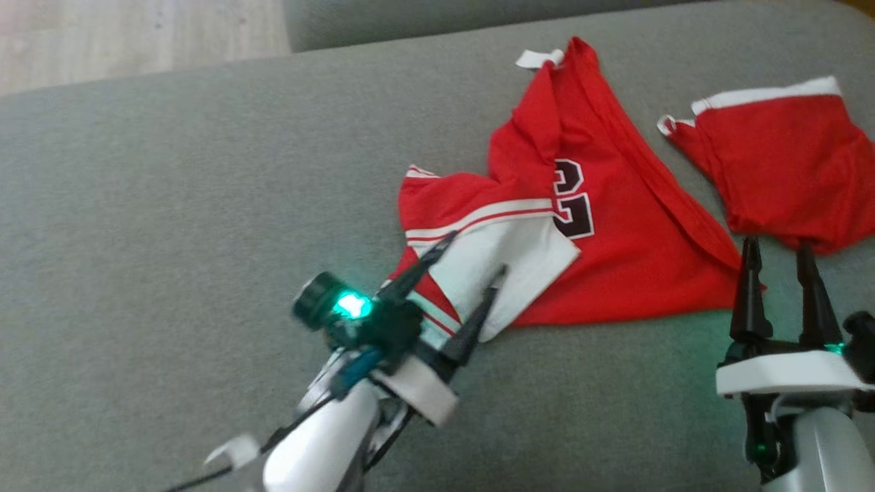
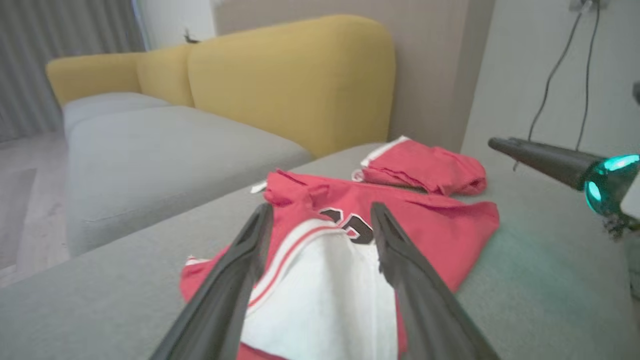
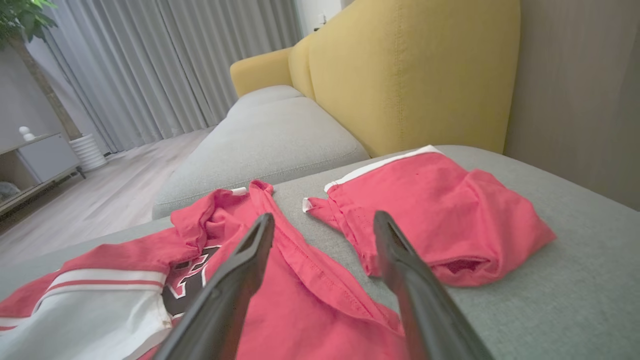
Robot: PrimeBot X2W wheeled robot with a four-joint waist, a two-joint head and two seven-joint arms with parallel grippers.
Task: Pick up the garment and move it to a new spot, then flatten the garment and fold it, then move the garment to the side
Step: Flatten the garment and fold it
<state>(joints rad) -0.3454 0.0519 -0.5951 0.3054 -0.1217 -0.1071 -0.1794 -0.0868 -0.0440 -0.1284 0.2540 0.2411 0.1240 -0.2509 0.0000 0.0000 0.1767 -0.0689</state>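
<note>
Left pincer (image 1: 478, 253), head view: its fingers stood spread over the white side panel of the jersey (image 1: 615, 260), grasping nothing. The right pincer (image 1: 778, 243) was likewise spread and empty at the jersey's near right corner. The jersey lay crumpled on a grey woven cushion (image 1: 171, 205), with pale wood floor (image 1: 137, 34) beyond. A white tag (image 1: 540, 58) sat at its far tip. One dark, white-edged numeral (image 1: 573, 201) read as a "2"; the rest was folded under. A second red cloth (image 1: 786, 164) with a white band lay near the jersey, apart from it.

Left wrist view: the left pincer (image 2: 321, 207) framed the smooth white panel and its red stripe. A padded yellow backrest (image 2: 290, 75) rose behind, and two cables (image 2: 555, 70) hung down the wall.

Right wrist view: the right pincer (image 3: 324, 217) stood open above the jersey's stitched red edge. Grey pleated curtains (image 3: 175, 60), a leafy plant (image 3: 20, 15) and a low cabinet (image 3: 40, 155) lined the room.
</note>
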